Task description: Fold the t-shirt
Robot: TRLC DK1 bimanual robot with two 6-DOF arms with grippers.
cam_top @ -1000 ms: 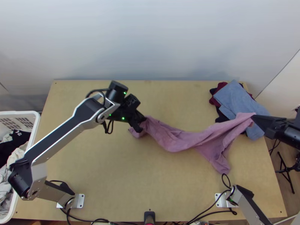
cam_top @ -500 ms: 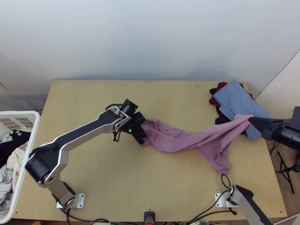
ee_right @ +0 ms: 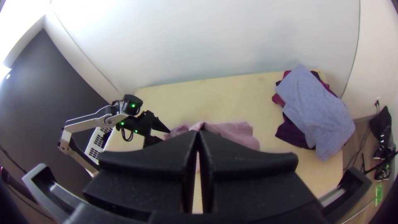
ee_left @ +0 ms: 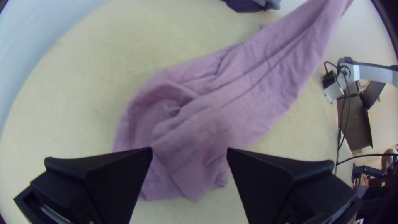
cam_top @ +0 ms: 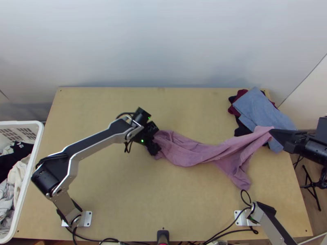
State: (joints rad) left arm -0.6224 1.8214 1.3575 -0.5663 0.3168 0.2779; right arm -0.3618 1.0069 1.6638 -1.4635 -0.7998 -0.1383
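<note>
L pincer, fingers apart over the bunched end of the tee, sits nearer the table's near edge vs 1 s ago; R pincer, clamped on tee's raised other end, shifted slightly twd mid-table. L arm bent at elbow, angled inward. Tee's stretched betw. them, rumpled; clothes pile at far R corner

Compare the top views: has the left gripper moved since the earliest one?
Yes. The left gripper now sits farther from the table's far edge, and slightly further right in the top view.
</note>
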